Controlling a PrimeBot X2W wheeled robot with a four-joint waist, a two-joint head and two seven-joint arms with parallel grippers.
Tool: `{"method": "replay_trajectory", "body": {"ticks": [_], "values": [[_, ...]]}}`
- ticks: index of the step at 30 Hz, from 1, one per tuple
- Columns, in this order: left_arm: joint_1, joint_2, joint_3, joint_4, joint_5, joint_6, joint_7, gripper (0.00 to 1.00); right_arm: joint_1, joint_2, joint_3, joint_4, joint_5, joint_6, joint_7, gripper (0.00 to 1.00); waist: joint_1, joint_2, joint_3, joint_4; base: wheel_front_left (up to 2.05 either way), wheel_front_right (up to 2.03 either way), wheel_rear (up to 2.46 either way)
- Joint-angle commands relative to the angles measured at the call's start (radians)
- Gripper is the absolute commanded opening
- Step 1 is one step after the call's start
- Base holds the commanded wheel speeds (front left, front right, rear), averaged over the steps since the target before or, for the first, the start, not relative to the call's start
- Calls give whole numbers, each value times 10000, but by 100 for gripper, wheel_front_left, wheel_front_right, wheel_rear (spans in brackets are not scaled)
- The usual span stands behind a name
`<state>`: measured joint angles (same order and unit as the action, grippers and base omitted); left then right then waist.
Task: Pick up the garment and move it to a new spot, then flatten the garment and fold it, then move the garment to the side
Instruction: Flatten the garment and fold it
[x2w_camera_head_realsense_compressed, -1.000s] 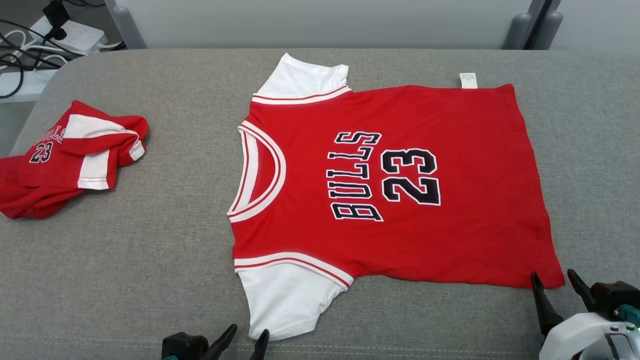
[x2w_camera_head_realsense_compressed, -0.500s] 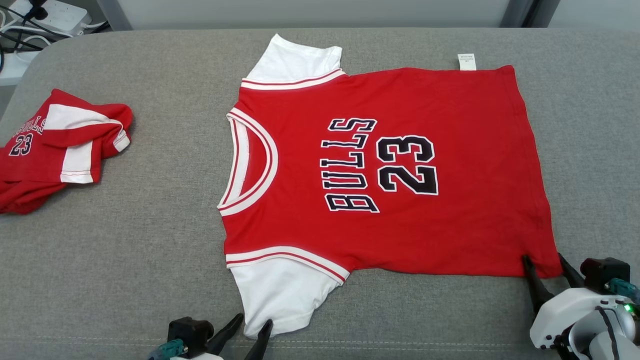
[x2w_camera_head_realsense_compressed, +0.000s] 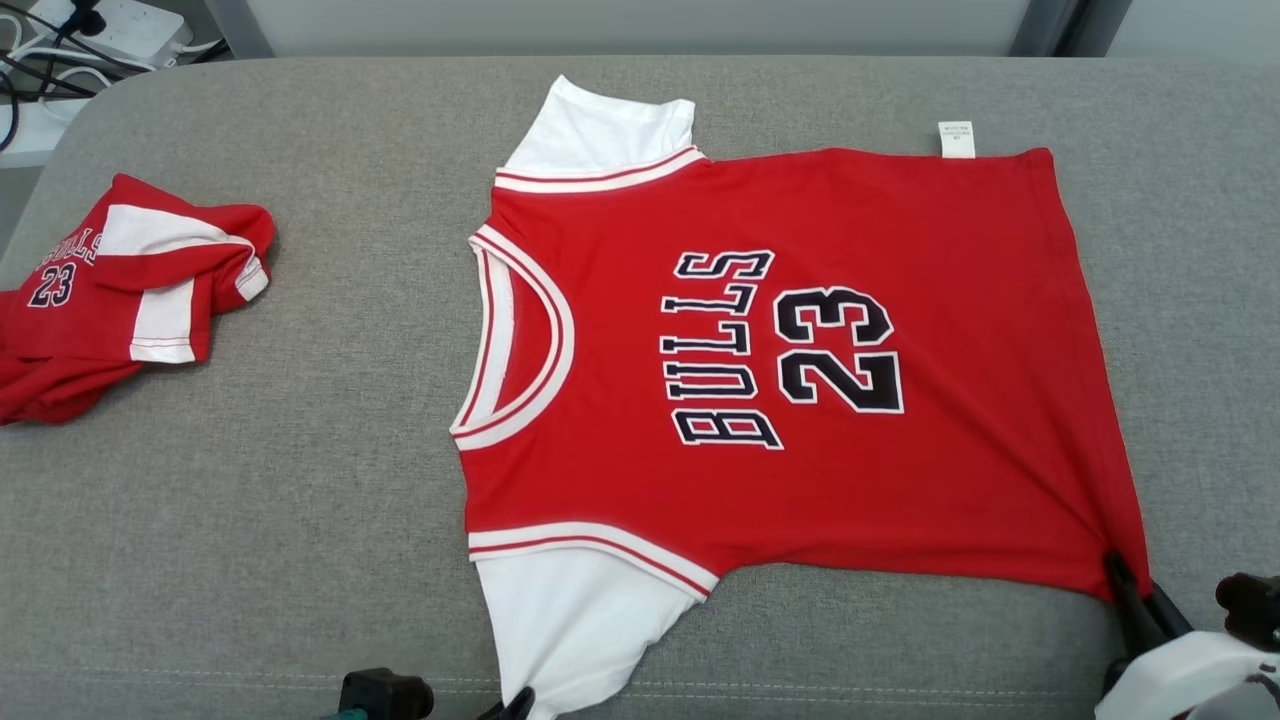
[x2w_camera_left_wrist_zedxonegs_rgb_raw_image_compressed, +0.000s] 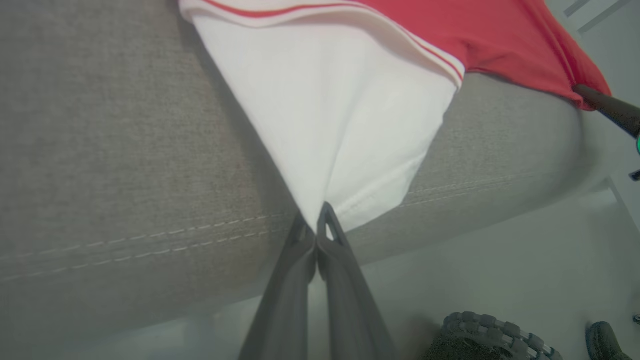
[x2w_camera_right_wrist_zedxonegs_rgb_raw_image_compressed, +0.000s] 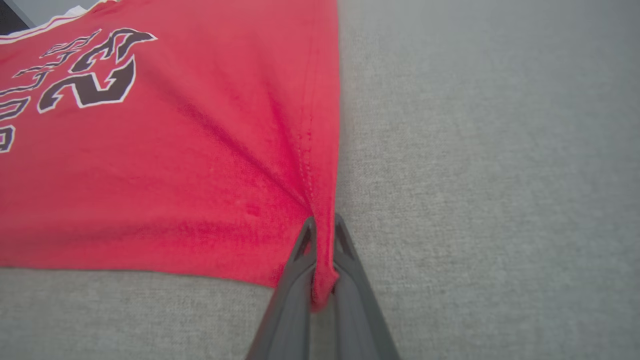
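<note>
A wide grey fabric-covered platform (x2w_camera_head_realsense_compressed: 300, 480), with a stitched seam (x2w_camera_left_wrist_zedxonegs_rgb_raw_image_compressed: 150, 245) along its near edge, stands before a pale wall (x2w_camera_head_realsense_compressed: 640, 25). A white power strip (x2w_camera_head_realsense_compressed: 120, 25) and black cables (x2w_camera_head_realsense_compressed: 40, 60) lie beyond its far left corner. The floor (x2w_camera_left_wrist_zedxonegs_rgb_raw_image_compressed: 500, 250) below is pale grey and evenly lit.

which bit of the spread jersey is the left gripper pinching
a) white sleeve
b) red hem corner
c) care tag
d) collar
a: the left gripper is shut on the edge of the white sleeve, while the red hem corner is in the right gripper.
</note>
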<state>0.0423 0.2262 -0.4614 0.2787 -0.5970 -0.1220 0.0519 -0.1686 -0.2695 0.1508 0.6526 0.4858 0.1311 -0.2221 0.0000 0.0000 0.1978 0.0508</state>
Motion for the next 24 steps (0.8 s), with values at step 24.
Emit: {"method": "replay_trajectory", "body": {"ticks": [24], "values": [[-2109, 2710, 1875, -5603, -2557, 358, 4573, 0, -454, -1856, -318, -5748, 746, -4, 7916, 0, 0, 0, 611, -779, 0, 0, 0]]}}
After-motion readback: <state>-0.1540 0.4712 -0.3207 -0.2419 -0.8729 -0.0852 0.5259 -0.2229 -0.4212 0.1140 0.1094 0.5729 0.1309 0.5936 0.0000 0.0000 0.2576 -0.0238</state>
